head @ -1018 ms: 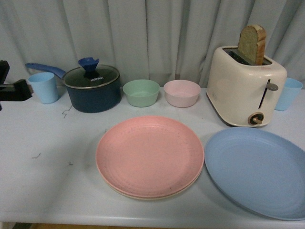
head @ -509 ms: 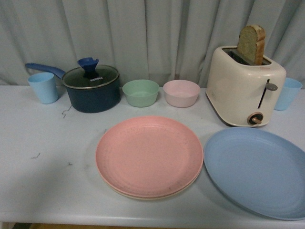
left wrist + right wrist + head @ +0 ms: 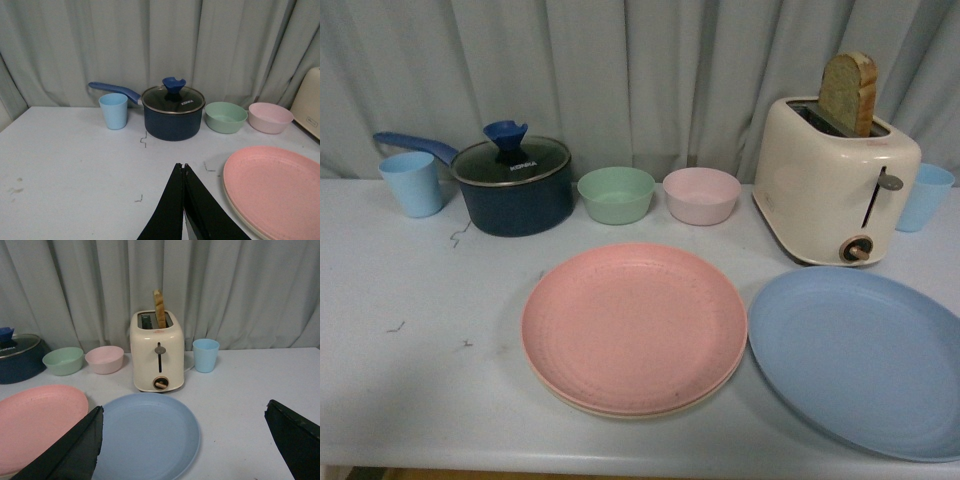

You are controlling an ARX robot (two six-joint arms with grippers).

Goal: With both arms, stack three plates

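Note:
The pink plate (image 3: 633, 325) lies on the beige plate, of which only a thin rim (image 3: 620, 413) shows at the front. Beside it on the right, flat on the table, is the blue plate (image 3: 860, 360). Neither arm shows in the front view. In the left wrist view my left gripper (image 3: 183, 166) is shut with nothing in it, above bare table beside the pink plate (image 3: 275, 190). In the right wrist view my right gripper (image 3: 184, 412) stands wide open, with the blue plate (image 3: 145, 435) lying below and ahead of it.
A dark blue lidded pot (image 3: 513, 182), a light blue cup (image 3: 411, 182), a green bowl (image 3: 616, 194) and a pink bowl (image 3: 701, 195) line the back. A cream toaster (image 3: 835, 180) holding bread stands behind the blue plate, with another blue cup (image 3: 925, 196) beside it.
A black part of the left arm that showed at the front view's left edge one second ago has gone out of that view. The plates have not moved.

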